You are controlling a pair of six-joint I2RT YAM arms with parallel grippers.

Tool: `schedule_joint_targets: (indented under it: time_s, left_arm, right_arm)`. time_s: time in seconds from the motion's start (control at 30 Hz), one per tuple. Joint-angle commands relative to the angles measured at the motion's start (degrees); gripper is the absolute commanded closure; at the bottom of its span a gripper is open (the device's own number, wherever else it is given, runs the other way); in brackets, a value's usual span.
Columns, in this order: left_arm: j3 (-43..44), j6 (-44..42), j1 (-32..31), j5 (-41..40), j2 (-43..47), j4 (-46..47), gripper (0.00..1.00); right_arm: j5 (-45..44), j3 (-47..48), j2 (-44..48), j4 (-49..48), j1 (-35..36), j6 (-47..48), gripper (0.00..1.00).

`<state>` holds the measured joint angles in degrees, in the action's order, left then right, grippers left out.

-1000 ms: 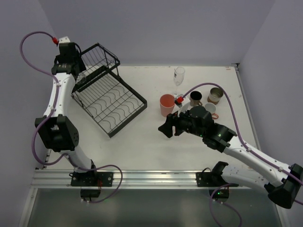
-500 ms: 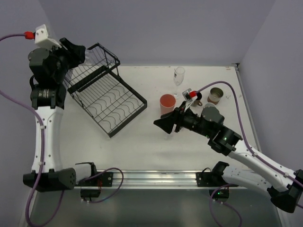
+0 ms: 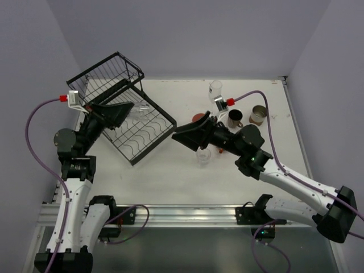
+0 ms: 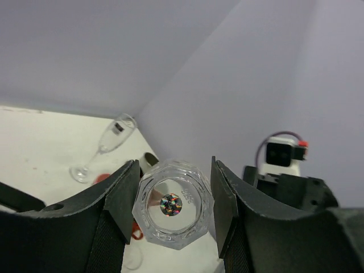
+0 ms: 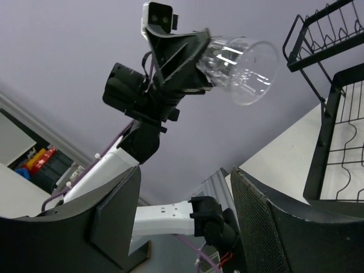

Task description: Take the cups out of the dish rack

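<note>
The black wire dish rack [image 3: 134,126] stands at the table's left; its wires also show in the right wrist view [image 5: 336,108]. My left gripper [image 3: 135,108] is shut on a clear faceted glass [image 3: 142,108] and holds it tilted above the rack's tray. Its base sits between the pads in the left wrist view [image 4: 172,211], and it also shows in the right wrist view [image 5: 242,61]. My right gripper [image 3: 177,132] is open and empty just right of the rack, pointing at the left gripper. A small clear glass [image 3: 203,156] stands on the table below the right wrist.
At the back right stand a clear stemmed glass [image 3: 215,91], a brown mug [image 3: 235,118] and a silvery cup [image 3: 259,114]. A salmon tumbler [image 3: 199,116] is mostly hidden by the right arm. The stemmed glass shows in the left wrist view [image 4: 108,145].
My left arm has swung up from the rack's far side and now holds a clear glass over the tray. My right gripper moved left toward the rack, uncovering a small clear glass.
</note>
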<state>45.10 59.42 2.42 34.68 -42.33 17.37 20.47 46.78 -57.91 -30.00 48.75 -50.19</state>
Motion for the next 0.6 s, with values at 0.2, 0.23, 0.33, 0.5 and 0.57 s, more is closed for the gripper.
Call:
schedule_joint_targets:
  time_s: [0.2,0.23,0.33,0.5,0.57]
  left_arm:
    - [-6.34,9.84,-11.80,-0.13,5.32,17.08,0.69]
    - [-6.86,9.75,-12.52,-0.31,5.32,17.09,0.70]
    - [-8.89,9.58,-14.19,-1.63,6.02,17.35,0.71]
    - [-10.65,9.49,-14.37,-2.24,5.85,17.53,0.71]
    - [-10.82,9.58,-14.81,-2.16,5.07,17.88,0.72]
  right_arm:
    - [3.26,6.29,-10.54,-8.50,1.96,-3.51,0.33]
    - [3.35,7.61,-11.08,-8.32,2.05,-3.33,0.33]
    - [3.70,9.81,-12.23,-7.27,2.49,-1.75,0.37]
    - [2.82,9.29,-11.70,-7.09,3.10,-0.08,0.39]
    - [1.95,9.29,-11.70,-6.74,3.19,0.36,0.39]
